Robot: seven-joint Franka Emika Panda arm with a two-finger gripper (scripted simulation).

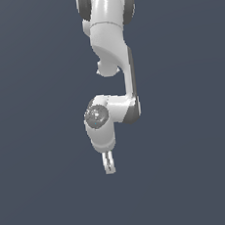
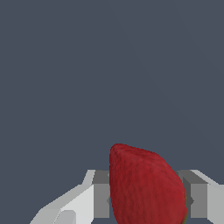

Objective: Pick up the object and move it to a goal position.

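Observation:
The object, a red strawberry-shaped thing (image 2: 142,175), fills the gap between my two fingers in the wrist view, its pointed end away from the camera. A trace of green shows at its near end. My gripper (image 2: 148,199) is shut on it, with a grey pad (image 2: 101,200) pressed against each side. In the exterior view the white arm hangs down from the top, and the gripper (image 1: 109,165) points downward with its fingers close together. The strawberry is hidden between the fingers there. No goal marker is visible in either view.
A plain dark grey-blue surface surrounds the arm in both views. The arm's upper links (image 1: 108,31) reach down from the top of the exterior view. No other objects or edges show.

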